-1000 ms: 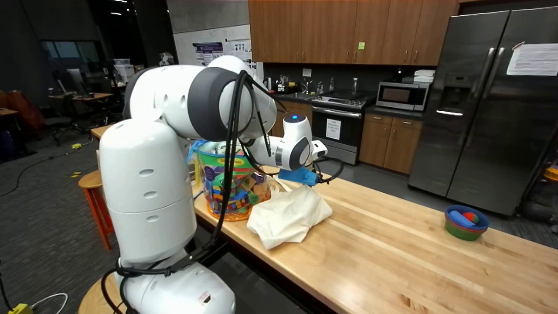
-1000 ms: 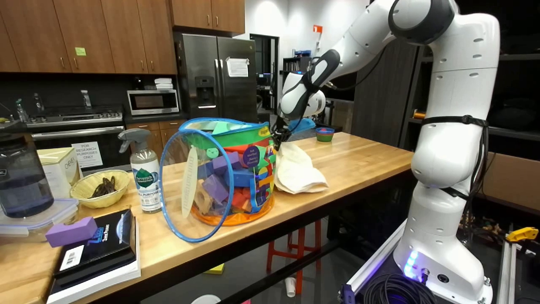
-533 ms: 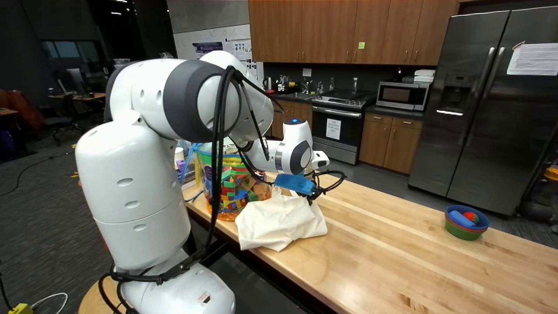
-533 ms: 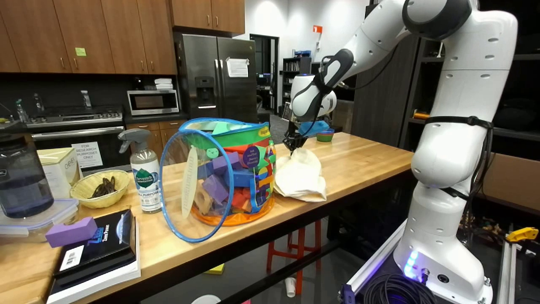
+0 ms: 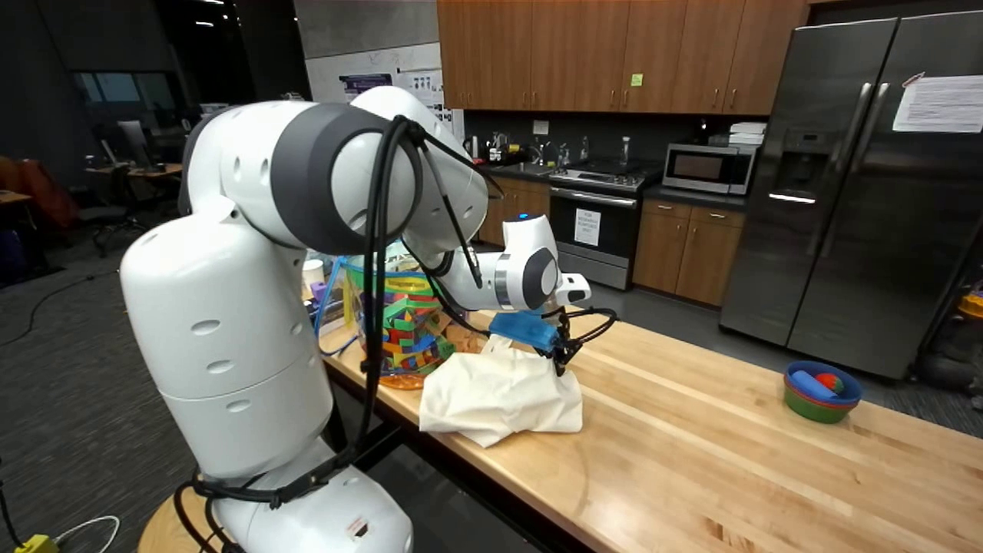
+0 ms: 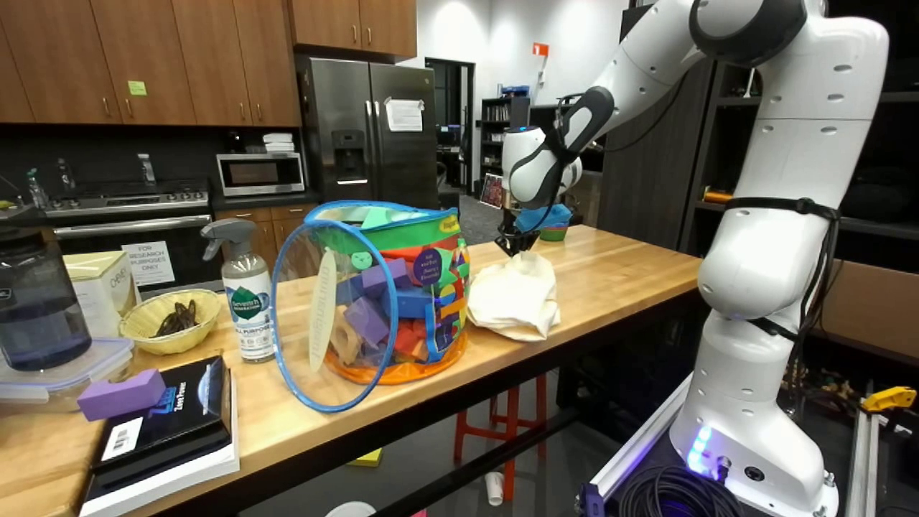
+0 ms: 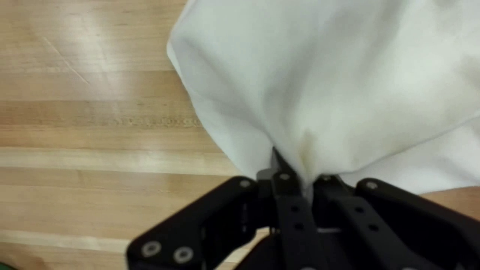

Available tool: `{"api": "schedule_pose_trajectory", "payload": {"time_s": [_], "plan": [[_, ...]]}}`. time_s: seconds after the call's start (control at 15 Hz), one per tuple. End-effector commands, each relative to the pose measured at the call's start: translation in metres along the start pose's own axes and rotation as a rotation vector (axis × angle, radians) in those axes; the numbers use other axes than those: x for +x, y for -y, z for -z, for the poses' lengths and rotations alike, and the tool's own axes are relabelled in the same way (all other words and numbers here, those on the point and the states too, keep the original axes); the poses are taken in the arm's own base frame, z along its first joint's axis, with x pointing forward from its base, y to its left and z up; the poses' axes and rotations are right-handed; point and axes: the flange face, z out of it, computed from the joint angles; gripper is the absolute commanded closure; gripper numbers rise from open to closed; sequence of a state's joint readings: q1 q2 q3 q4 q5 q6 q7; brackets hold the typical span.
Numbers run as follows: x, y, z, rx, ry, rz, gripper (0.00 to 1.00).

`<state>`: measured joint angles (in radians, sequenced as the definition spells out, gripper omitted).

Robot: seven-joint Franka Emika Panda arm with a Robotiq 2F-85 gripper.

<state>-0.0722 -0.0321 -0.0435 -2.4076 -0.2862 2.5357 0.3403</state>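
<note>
Cream cloth | plain, softly creased | lying on tabletop | pinched in fingers

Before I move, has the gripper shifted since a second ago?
Yes: in an exterior view, the gripper has moved away from the toy-block bin, toward the stacked bowls.

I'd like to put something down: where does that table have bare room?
The broadest bare patch of pale wooden tabletop lies between the crumpled cream cloth in the black pincer and the stacked round blue, red and green bowls. Past the cloth, away from the bowls, it's crowded: clear plastic tub of coloured blocks, transparent spray bottle, yellow woven basket.
</note>
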Motion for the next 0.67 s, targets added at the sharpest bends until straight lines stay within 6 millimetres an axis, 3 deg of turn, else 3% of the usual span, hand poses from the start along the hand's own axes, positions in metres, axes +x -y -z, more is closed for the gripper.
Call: {"api": "schedule_pose_trajectory", "payload": {"time_s": [0.0,0.6], "plan": [[0.005,-0.013,0.002,-0.033,-0.004,-0.026,0.99],[0.012,-0.054,-0.008,-0.03,-0.005,-0.071,0.99]]}}
